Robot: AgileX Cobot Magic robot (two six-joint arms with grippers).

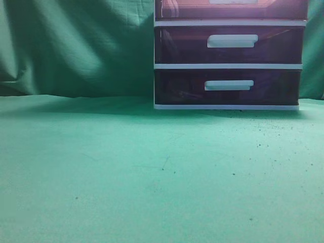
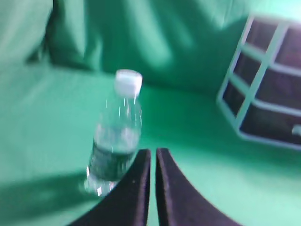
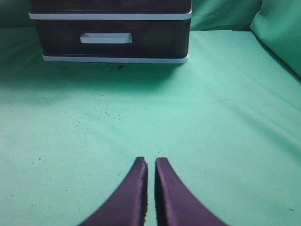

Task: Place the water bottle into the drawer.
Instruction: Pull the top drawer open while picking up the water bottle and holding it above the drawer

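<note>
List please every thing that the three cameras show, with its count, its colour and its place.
water bottle: one, clear with a white cap, upright on the cloth, just beyond the left gripper's tips; seen only in the left wrist view, blurred.
drawer chest: one, white frame, at the back of the table on the right side of the exterior view.
drawers: three, dark purple-brown with white bar handles, stacked; the drawer on top is cut by the picture's edge, all look shut.
cloth: one, green, covers the table and hangs behind as a backdrop.
left gripper: one, black, fingers nearly together, holds nothing.
right gripper: one, black, fingers nearly together, over bare cloth, facing the chest.
</note>
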